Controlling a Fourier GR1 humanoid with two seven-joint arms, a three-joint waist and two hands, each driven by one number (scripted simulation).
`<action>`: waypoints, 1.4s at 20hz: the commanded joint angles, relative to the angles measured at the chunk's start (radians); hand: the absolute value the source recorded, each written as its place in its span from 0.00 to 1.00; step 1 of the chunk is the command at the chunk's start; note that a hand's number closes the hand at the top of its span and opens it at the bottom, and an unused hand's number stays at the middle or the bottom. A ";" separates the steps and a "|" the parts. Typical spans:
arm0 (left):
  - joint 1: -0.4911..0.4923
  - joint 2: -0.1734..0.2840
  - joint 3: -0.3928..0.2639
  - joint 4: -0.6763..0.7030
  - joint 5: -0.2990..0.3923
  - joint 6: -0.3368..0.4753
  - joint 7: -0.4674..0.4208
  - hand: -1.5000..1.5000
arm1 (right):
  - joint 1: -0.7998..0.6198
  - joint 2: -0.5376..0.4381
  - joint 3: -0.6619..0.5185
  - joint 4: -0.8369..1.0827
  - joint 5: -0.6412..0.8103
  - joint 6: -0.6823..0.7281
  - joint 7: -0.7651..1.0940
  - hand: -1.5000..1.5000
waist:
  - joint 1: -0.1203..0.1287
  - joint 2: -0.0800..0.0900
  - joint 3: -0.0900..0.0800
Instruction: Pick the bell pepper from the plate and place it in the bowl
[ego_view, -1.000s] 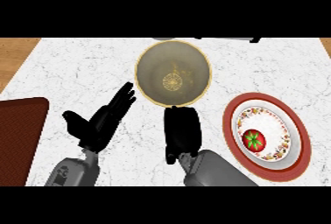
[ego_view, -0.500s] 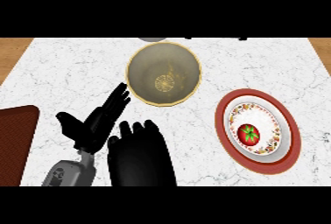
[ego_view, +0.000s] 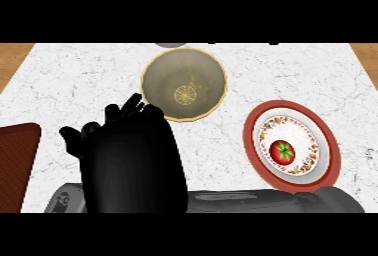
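The small red bell pepper with a green stem (ego_view: 283, 151) is seen on the red-rimmed patterned plate (ego_view: 325, 145) near the counter's right edge. The right hand (ego_view: 133, 165) is held open, empty, well apart.

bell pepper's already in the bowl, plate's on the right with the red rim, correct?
Not quite. The head view shows the bell pepper on the plate, not in the bowl, whose inside holds only its own pattern. The rest stands: the red-rimmed plate lies at the right of the counter, the bowl to its upper left.
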 joint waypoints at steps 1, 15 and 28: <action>0.045 0.010 -0.010 -0.021 0.005 -0.027 -0.005 0.50 | -0.086 0.019 -0.038 0.098 -0.011 -0.016 0.173 1.00 | 0.005 0.003 0.000; 0.045 -0.032 -0.026 -0.051 -0.036 0.013 0.017 0.50 | -0.106 0.017 -0.307 0.640 0.089 -0.266 -0.331 1.00 | 0.006 0.015 0.001; -0.006 -0.023 0.002 -0.011 -0.024 -0.031 0.008 0.50 | -0.213 0.019 -0.447 1.214 0.064 -0.351 -0.479 1.00 | 0.028 0.025 0.001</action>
